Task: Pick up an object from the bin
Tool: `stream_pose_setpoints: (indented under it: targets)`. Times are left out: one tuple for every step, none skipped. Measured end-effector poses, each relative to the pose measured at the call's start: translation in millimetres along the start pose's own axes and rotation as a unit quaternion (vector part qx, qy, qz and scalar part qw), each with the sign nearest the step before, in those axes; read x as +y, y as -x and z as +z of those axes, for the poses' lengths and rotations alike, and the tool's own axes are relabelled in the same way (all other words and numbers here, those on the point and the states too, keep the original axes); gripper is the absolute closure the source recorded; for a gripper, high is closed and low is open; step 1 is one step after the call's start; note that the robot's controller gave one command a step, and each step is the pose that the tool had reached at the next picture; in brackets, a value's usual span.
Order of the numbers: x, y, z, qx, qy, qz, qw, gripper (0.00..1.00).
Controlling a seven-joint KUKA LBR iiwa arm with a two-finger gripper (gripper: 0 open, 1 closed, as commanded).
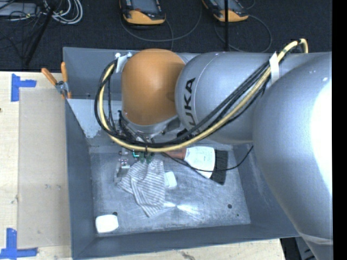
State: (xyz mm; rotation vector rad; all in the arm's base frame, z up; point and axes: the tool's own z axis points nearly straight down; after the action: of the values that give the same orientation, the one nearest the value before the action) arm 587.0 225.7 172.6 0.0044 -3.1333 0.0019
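Over the left-centre of the grey metal bin, under the wrist's orange cover, the gripper sits low at the upper-left edge of a crumpled striped cloth. The cloth lies mid-floor and spreads toward the front. The gripper's tip appears to touch that corner of it, or nearly so. Whether the gripper is released or clenched we cannot tell: the wrist and cables hide most of it, and we see nothing clearly caught in it.

Step, as we judge it: lowered onto a thing, grasp not yet confirmed. The cloth is the likeliest target. The next move calls for a firm closing on a raised fold, then a straight lift. Limp fabric may slip or trail.

Around:
- A small white piece rests against the cloth's right edge and could be dragged along.
- A white-bodied thing with a black bristled end, perhaps a brush, lies to the right, partly under the arm, near the cloth but apart from it.
- A pale patch of glare lies on the bare metal floor just beside the cloth's front-right corner.
- A white block sits well apart in the front-left corner.
- The bin's back wall is close to the wrist, so there is little room that way.
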Motion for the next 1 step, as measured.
stream_pose_setpoints:
  targets:
    - [-0.7, 2.0, -4.4, -0.0037, 0.001, 0.002, 1.0000, 0.00]
